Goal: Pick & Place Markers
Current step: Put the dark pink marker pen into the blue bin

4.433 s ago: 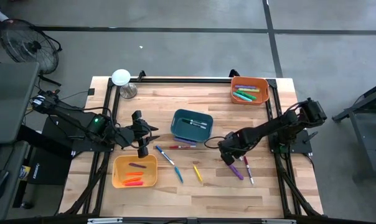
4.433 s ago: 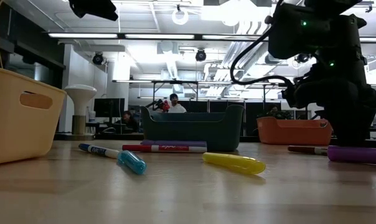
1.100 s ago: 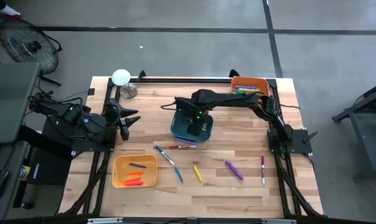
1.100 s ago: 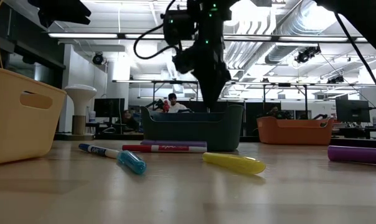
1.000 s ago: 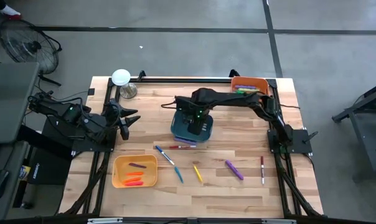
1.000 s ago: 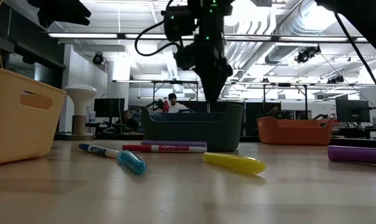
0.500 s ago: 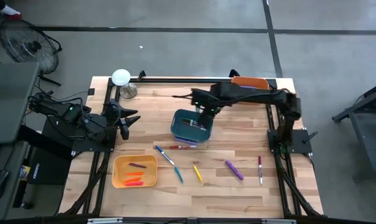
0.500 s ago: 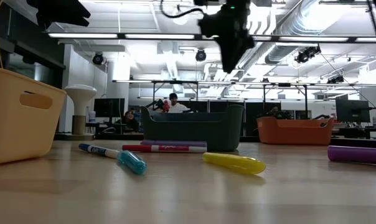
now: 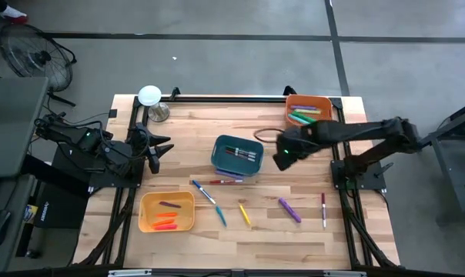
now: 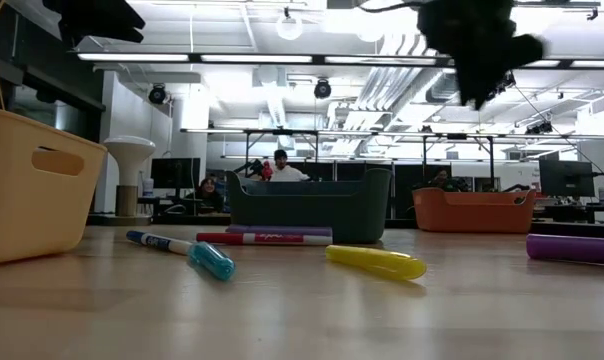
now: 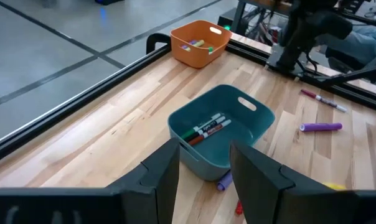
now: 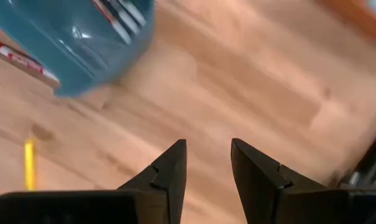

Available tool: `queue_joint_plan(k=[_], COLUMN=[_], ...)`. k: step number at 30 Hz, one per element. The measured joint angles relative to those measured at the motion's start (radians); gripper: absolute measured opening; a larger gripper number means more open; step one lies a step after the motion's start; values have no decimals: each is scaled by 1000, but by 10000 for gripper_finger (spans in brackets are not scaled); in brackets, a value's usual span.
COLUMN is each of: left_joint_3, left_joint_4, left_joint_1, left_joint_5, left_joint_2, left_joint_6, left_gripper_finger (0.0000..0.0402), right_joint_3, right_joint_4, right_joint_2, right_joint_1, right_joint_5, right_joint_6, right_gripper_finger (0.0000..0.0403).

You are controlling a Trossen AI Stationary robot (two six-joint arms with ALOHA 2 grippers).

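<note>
Loose markers lie flat on the wooden table: a blue-capped one (image 9: 204, 191), a red one (image 9: 225, 181), a yellow one (image 9: 244, 214), a purple one (image 9: 289, 209) and a red-and-white one (image 9: 323, 208). More markers lie in the teal bin (image 9: 238, 155), the orange bin (image 9: 308, 110) and the yellow bin (image 9: 167, 211). My right gripper (image 9: 282, 158) hangs open over bare wood just right of the teal bin (image 12: 82, 37), its fingers (image 12: 208, 146) pointing down with nothing between them. My left gripper (image 9: 152, 156) waits open at the table's left edge, facing the teal bin (image 11: 220, 132).
A white mushroom-shaped lamp (image 9: 149, 96) with a metal base stands at the far left corner. A black rail (image 9: 232, 99) runs along the far edge. Bare wood lies between the teal bin and the right edge.
My right gripper has swung from above the teal bin toward the table's right edge, rising a little and rolling about its own axis. It now hangs over bare wood beside the bin. The markers and bins lie as before.
</note>
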Motion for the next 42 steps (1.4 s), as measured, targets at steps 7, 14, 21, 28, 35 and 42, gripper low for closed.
queue_joint_plan(k=[7,14,21,28,35,42], left_joint_3=[0,0,0,0,-18,-42], left_joint_4=[0,0,1,0,2,14], left_joint_1=[0,0,0,0,0,-1], left_joint_5=[36,87,110,115,116,134], left_joint_2=[0,0,0,0,-2,-1], left_joint_6=[47,71,83,83,78,72], left_gripper_finger=[137,137,137,137,137,137], right_joint_3=[-148,-212,-299,-417,-497,-520], right_joint_4=[7,26,114,249,277,315], right_joint_2=[-105,-101,-101,-99,-79,-9], right_joint_1=[178,336,489,592,615,617], right_joint_5=[-65,-101,-198,-301,-376,-380], right_joint_6=[381,655,900,1055,1105,1106], right_gripper_finger=[114,114,114,114,114,114])
